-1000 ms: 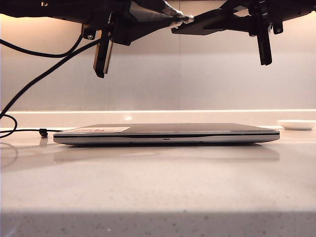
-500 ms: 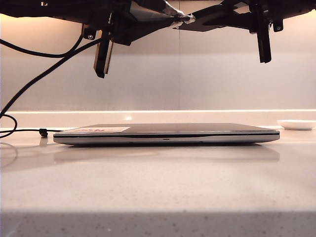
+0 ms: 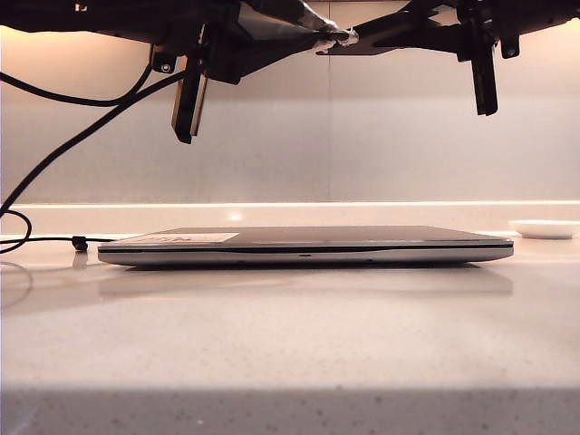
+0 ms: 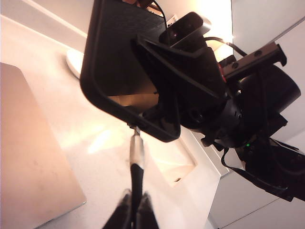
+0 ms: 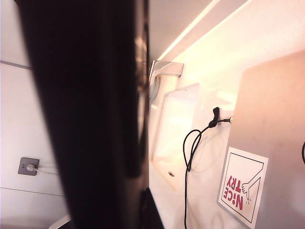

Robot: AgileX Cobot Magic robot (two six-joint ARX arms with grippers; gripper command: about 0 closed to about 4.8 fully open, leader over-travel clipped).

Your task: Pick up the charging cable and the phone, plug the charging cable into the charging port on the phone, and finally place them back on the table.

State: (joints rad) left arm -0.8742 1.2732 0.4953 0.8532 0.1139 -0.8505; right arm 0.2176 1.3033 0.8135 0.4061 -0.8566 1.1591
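High above the table (image 3: 290,353), my left gripper (image 4: 134,210) is shut on the charging cable (image 4: 137,179) just behind its silvery plug (image 4: 137,151). The plug tip touches the short end edge of the black phone (image 4: 116,52), where the charging port lies; how deep it sits I cannot tell. My right gripper (image 5: 121,212) is shut on the phone (image 5: 81,114), which fills much of the right wrist view. In the exterior view the left gripper (image 3: 313,34) and the phone (image 3: 390,38) meet at the top centre. The cable (image 3: 82,136) droops to the table at left.
A closed silver-grey laptop (image 3: 308,246) with a pale sticker (image 5: 243,191) lies under both arms. Slack cable (image 5: 190,148) loops beside it on the table. A white dish (image 3: 544,228) stands at the far right. A sink (image 5: 174,129) is sunk into the counter.
The phone's end nearest the plug has barely moved and still meets the plug tip. The left gripper and the cable have stayed still.
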